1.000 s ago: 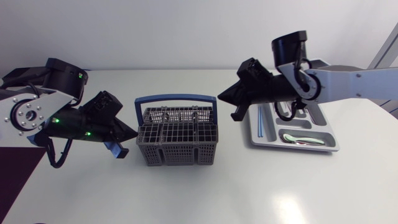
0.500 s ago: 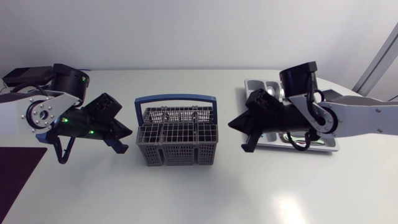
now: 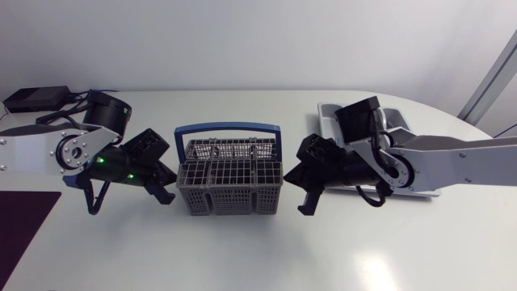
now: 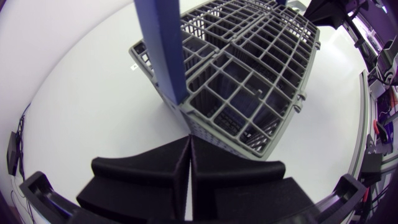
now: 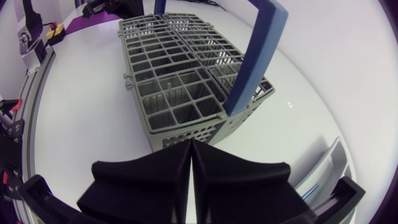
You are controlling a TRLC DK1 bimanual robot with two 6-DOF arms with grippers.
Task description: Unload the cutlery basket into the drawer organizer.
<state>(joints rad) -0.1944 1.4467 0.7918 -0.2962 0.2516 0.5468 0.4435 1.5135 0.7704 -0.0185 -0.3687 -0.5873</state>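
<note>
Two tools flank the grey cutlery basket (image 3: 229, 182), which stands at the middle of the frame on the white desk (image 3: 242, 250) with its blue handle (image 3: 229, 127) arched over it. I see my left tool (image 3: 164, 194) just beside the basket's left wall and my right tool (image 3: 306, 206) just beside its right wall, each clenched on nothing, fingers pressed flat together and aimed at a basket corner. Right of centre, the drawer organizer (image 3: 326, 120) lies largely hidden under my right arm (image 3: 436, 162), near the basket but apart from it.
</note>
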